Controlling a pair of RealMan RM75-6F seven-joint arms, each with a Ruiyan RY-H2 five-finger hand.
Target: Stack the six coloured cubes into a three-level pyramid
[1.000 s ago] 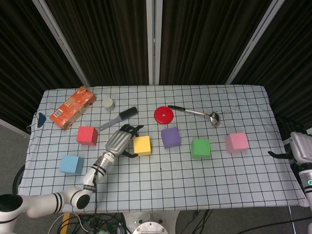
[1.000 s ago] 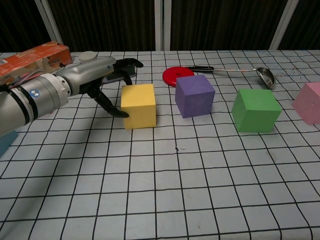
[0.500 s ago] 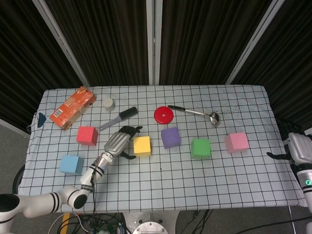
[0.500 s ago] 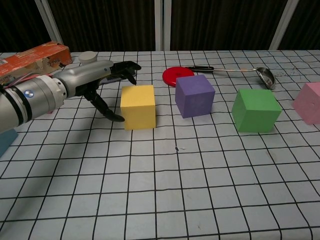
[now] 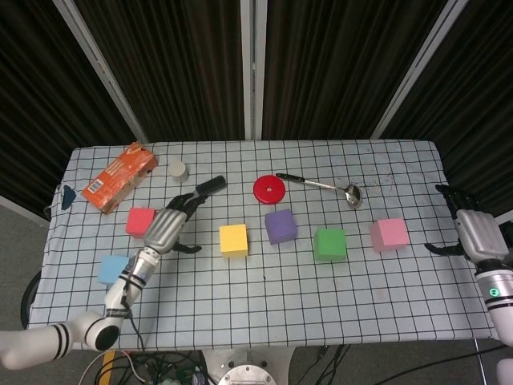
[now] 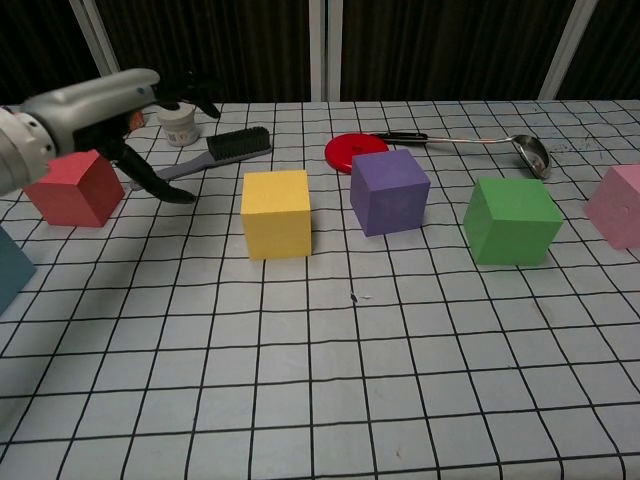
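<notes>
Our left hand (image 5: 164,228) hovered with its fingers (image 5: 183,200) spread apart and holding nothing, left of centre in the head view, just beside the red cube (image 5: 140,221) and over the handle of a brush (image 5: 198,192). In the chest view the same hand (image 6: 110,100) sat at the upper left above the red cube (image 6: 72,187), touching neither it nor the yellow cube (image 6: 276,212). Our right hand (image 5: 473,233) hung off the right edge of the desk (image 5: 264,297), fingers (image 5: 446,192) apart and empty, well apart from the pink cube (image 5: 389,233).

The cubes lay unstacked, each on the cloth. Yellow (image 5: 233,240), purple (image 5: 280,226), green (image 5: 329,244) and pink ran in a loose row across the middle, with gaps between them. The blue cube (image 5: 113,269) lay at the lower left near the desk's edge. The lower strip of the desk was bare gridded cloth, giving us open room.

The desk wore a white cloth with a black grid; dark slatted panels with pale posts stood behind it.

Along the upper part lay an orange carton (image 5: 119,176), a small white jar (image 5: 177,169), a red disc (image 5: 269,189) and a metal ladle (image 5: 325,186). The brush lay between the red and yellow cubes, slanting toward the upper right.
</notes>
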